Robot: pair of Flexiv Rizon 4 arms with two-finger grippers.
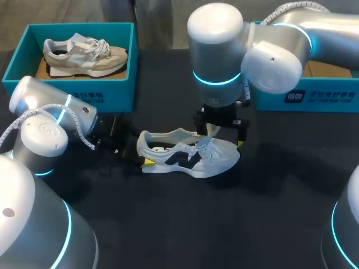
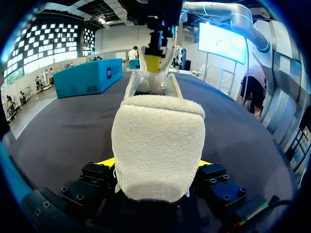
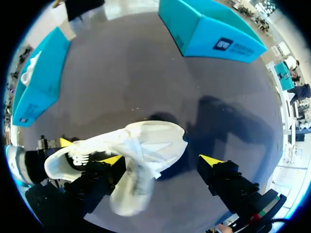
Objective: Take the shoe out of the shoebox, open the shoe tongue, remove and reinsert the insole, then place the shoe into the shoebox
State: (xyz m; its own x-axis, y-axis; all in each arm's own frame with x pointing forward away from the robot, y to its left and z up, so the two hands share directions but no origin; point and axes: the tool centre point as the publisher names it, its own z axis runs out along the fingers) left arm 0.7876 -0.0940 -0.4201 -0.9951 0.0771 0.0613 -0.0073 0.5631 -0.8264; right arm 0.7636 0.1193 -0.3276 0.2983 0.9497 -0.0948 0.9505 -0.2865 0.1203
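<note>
The shoe (image 1: 188,157), of white mesh with dark side panels and a thick pale sole, is laid on its sole at the middle of the dark matte table (image 1: 269,218), outside both boxes. Its rounded, fleecy heel is clamped between the fingers of the left gripper (image 2: 154,165), which comes from 9 o'clock. The right gripper (image 3: 163,160) is held over the laces, with its fingers wide apart and the shoe's front between them. A teal cardboard box (image 1: 120,92) holding a beige shoe (image 1: 84,56) is seen at 10 o'clock, and a teal shoebox (image 1: 320,98) at 2 o'clock.
</note>
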